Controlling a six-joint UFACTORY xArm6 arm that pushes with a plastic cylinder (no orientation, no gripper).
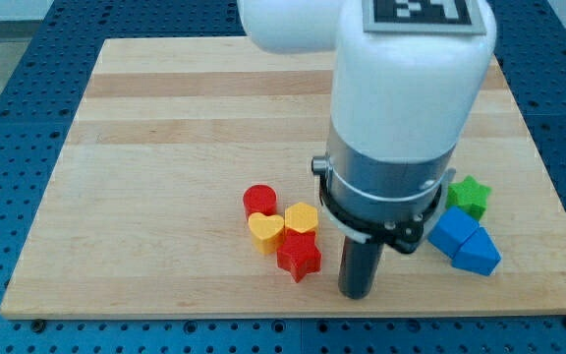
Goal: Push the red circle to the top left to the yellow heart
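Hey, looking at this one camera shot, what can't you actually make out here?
- Board: its part behind the arm's white body is hidden.
- Green star: left edge covered by the arm.
- Blue blocks: touching; exact shapes unclear.
- My tip, right of the red star: contact with the board not discernible.

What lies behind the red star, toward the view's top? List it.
Directly behind the red star sit the yellow heart and a yellow block, both touching it. The red circle is beyond them. My tip stands right of the star.
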